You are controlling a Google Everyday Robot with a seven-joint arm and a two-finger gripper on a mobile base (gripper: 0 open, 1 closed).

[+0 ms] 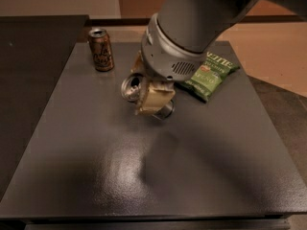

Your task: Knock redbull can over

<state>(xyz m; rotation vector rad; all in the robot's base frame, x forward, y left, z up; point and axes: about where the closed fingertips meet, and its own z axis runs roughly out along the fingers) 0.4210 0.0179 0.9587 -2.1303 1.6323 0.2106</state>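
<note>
Green chip bag (207, 78) with white letters "ETTLE", brown can (101, 49) script unreadable, gripper (142, 92) clasping redbull can (131, 87).

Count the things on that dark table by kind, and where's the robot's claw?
Cans: 2 (brown can, redbull can)
Chip bags: 1 (green chip bag)
Total: 3
The gripper is at the tilted redbull can.
</note>
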